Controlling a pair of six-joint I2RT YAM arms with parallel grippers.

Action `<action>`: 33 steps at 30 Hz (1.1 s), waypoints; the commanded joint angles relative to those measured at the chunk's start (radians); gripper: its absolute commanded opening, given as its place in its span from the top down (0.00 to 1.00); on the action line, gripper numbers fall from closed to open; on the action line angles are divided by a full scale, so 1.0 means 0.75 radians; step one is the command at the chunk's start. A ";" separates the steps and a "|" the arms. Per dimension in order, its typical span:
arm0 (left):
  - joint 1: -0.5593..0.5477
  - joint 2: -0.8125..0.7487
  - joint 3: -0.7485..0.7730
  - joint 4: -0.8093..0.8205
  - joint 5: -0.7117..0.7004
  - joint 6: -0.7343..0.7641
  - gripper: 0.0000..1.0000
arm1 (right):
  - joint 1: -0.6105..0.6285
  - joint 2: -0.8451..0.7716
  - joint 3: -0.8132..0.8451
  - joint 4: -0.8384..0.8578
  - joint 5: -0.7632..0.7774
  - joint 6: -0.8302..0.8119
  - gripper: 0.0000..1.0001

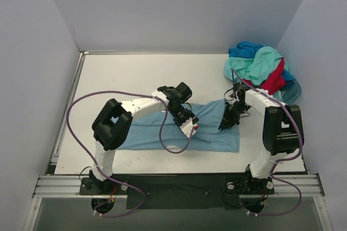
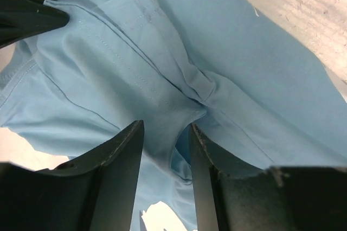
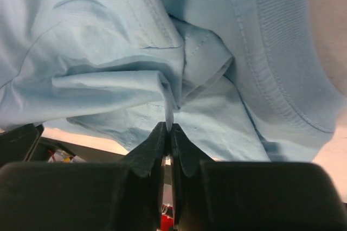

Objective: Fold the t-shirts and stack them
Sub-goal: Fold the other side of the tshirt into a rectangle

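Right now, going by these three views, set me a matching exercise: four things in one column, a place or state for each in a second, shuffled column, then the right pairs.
Things
1. light blue t-shirt
2. pile of t-shirts
3. left end effector
4. right end effector

Places or states
A. pinched shut on a fold of light blue cloth
B. heaped at the far right corner
C. jaws apart, bunched light blue cloth between them
D. lying spread out at the centre

Pairs: 1-D, 2-B, 3-C, 4-A

The spread t-shirt [image 1: 217, 136] lies on the table [image 1: 124, 79], the t-shirt heap [image 1: 260, 65] behind it at far right
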 commanded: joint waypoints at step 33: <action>0.146 0.040 -0.102 0.863 0.025 -1.678 1.00 | -0.197 0.273 0.208 0.219 -0.252 0.254 1.00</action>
